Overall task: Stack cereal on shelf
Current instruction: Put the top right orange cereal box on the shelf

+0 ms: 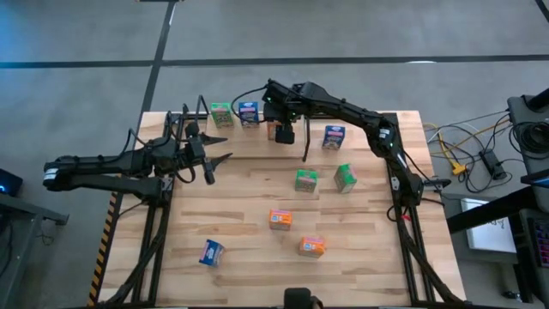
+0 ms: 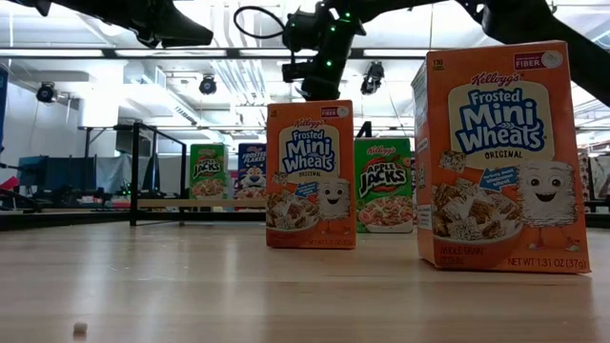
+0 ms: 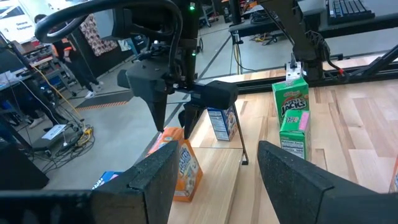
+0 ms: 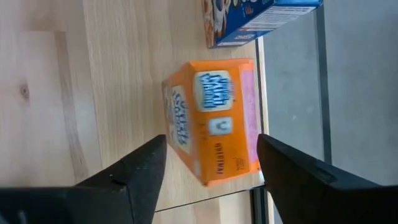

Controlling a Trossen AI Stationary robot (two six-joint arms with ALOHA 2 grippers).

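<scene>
The shelf (image 1: 249, 129) runs along the far edge of the table and serves as the landmark. A green box (image 1: 221, 114) and a blue box (image 1: 249, 112) stand on it side by side. An orange box (image 4: 214, 118) sits next in the row, just beside the blue one, so the row reads as being filled one box at a time.

The right gripper (image 1: 284, 133) hangs directly above that orange box. Its jaws stand open on either side of the box and clear of it, consistent with a release at the shelf; nothing is held.

The left gripper (image 1: 214, 160) waits in front of the shelf's left end, pointed along the shelf toward the right gripper, jaws open and empty.

Six boxes lie off the shelf: one blue box (image 1: 334, 136) just past its right end, two green (image 1: 306, 180) farther out, two orange (image 1: 280, 219) beyond those, one blue (image 1: 211, 252) farthest off.

Readable print, low view: the near orange box (image 2: 500, 157) reads "Kellogg's Frosted Mini Wheats Original, Fiber, Whole Grain, NET WT 1.31 OZ (37g)". A green box (image 2: 383, 186) reads "Apple Jacks".
</scene>
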